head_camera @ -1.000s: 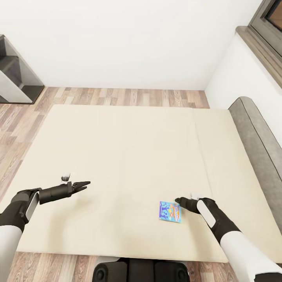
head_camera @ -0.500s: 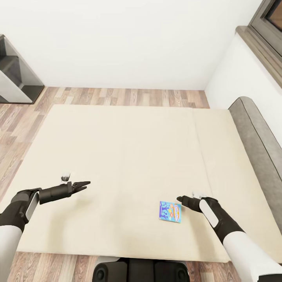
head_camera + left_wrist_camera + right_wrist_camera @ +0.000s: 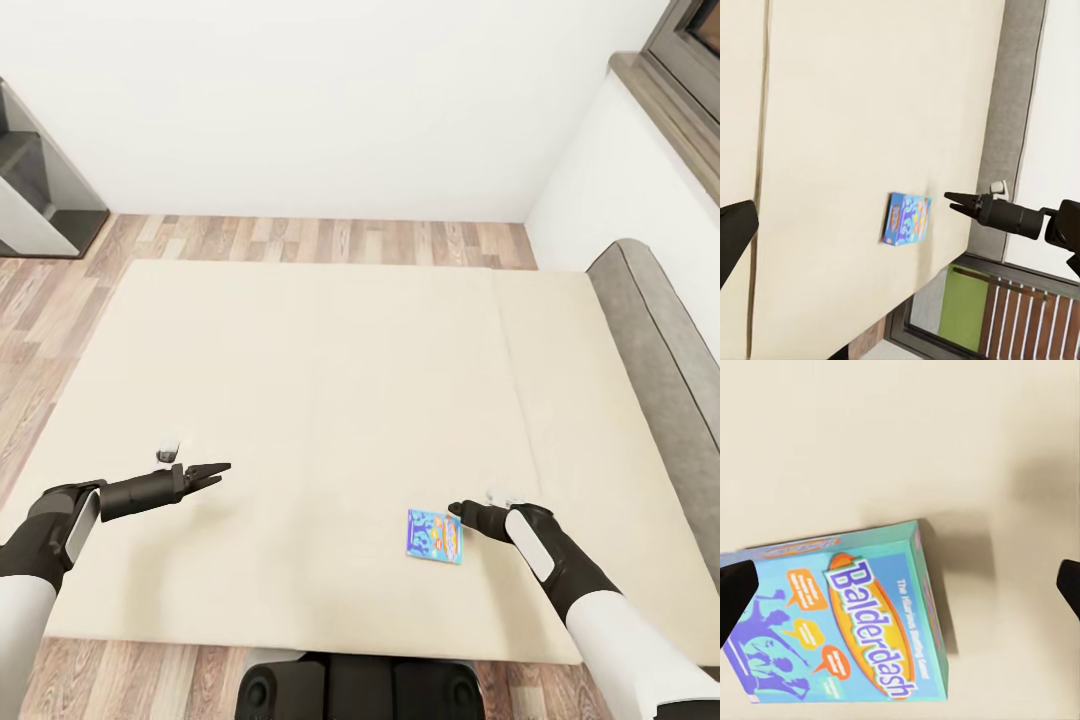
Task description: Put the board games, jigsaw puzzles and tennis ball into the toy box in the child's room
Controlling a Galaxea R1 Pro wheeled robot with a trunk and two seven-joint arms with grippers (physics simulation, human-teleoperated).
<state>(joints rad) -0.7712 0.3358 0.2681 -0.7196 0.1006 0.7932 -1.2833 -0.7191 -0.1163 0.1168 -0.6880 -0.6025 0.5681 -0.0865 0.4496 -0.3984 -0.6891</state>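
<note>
A blue board game [image 3: 435,537] [image 3: 907,219] lies flat on the beige bed [image 3: 320,380], close to the near edge. Its lid reads "Balderdash" in the right wrist view [image 3: 847,615]. My right gripper [image 3: 455,510] [image 3: 949,198] hovers low just right of the box's far corner. It is open, with one dark finger [image 3: 736,594] on each side of that view and nothing between them. My left gripper [image 3: 220,468] hangs over bare mattress well to the left of the box. It is open and holds nothing.
A grey headboard [image 3: 660,330] runs along the bed's right side under a window ledge [image 3: 670,100]. A dark stepped shelf [image 3: 40,200] stands at the far left on the wood floor [image 3: 300,240]. My base [image 3: 360,690] sits against the bed's near edge.
The whole head picture has shifted slightly, so the camera has moved. My right gripper has hardly moved beside the box. The box and the left arm are where they were.
</note>
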